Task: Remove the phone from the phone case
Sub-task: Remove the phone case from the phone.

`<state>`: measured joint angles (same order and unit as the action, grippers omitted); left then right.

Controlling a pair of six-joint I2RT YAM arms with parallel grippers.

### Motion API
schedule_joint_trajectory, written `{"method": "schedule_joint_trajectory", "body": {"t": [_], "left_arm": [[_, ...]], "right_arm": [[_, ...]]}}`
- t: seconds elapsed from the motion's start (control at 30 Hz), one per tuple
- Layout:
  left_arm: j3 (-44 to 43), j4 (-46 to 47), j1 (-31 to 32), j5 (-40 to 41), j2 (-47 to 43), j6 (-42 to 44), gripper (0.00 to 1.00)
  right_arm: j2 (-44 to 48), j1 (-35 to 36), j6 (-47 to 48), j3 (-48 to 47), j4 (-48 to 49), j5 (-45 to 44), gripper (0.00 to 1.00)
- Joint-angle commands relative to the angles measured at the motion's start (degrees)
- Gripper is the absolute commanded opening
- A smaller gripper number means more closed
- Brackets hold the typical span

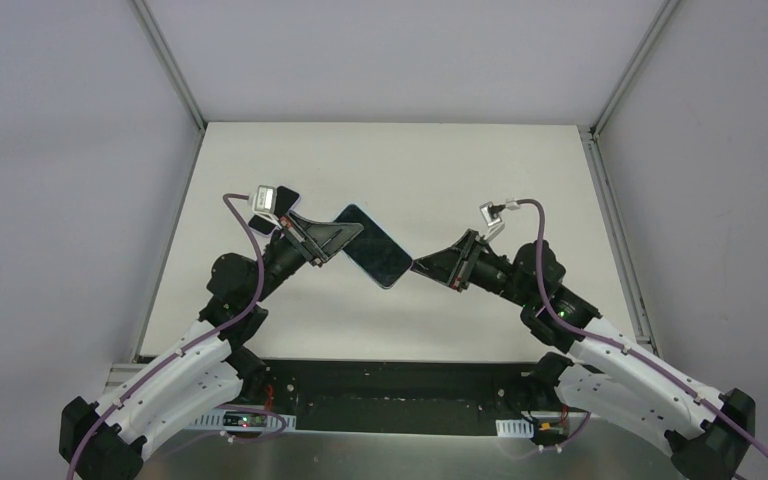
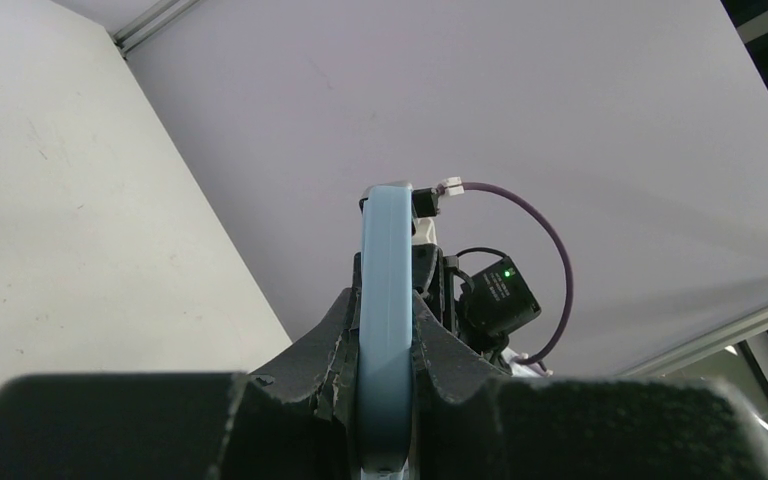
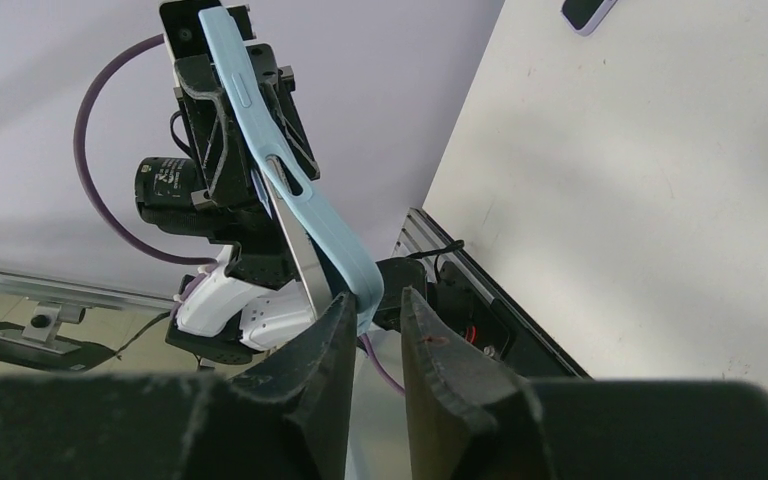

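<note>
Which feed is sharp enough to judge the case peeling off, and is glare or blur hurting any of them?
Right wrist: best; phone case and phone edges are sharp, only the right gripper in the foreground is soft. Left wrist: phone case crisp edge-on, left gripper blurred, a dark bulk fills the bottom. Top external: evenly lit, soft shadows, no harsh glare, but the seam is too small.

Each arm has glossy white plastic lower links (image 1: 175, 375) and matte black upper joints (image 1: 235, 280). A purple cable (image 1: 540, 235) loops to a small white wrist connector (image 1: 490, 210). A green indicator light (image 2: 507, 271) glows on the right arm. The right end effector's (image 3: 377, 305) black fingers (image 3: 310, 370) have rough, chipped edges.
</note>
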<state>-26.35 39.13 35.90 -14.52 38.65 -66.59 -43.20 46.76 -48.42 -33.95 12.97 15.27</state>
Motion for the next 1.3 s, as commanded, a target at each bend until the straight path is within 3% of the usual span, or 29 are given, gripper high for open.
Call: {"method": "schedule_joint_trajectory", "body": {"t": [0.0, 0.27, 0.4, 0.77, 1.07, 1.27], "left_arm": [[-1.91, 7.62, 0.14, -1.22, -0.78, -2.76, 0.00], [-2.18, 7.62, 0.14, -0.71, -0.82, -2.53, 0.00], [-1.56, 7.62, 0.14, 0.63, -0.52, -1.53, 0.00], [-3.06, 7.63, 0.14, 3.38, 1.91, -3.14, 0.00], [-2.71, 7.62, 0.14, 3.68, 1.66, -3.50, 0.00], [-2.66, 7.62, 0.22, 3.38, 1.80, -3.72, 0.00]], "right_arm": [[0.95, 0.12, 1.73, -1.61, -0.85, -1.26, 0.28], [7.09, 0.08, 4.60, 0.03, -5.24, -3.46, 0.37], [8.85, 0.24, 5.20, 0.73, -4.48, 1.07, 0.37], [5.57, 1.53, 0.28, 1.35, 1.02, 2.84, 0.47], [0.47, 1.89, -2.38, 0.69, 3.31, 1.05, 0.40], [-0.37, 1.83, -3.58, 0.91, 5.08, 0.06, 0.41]]}}
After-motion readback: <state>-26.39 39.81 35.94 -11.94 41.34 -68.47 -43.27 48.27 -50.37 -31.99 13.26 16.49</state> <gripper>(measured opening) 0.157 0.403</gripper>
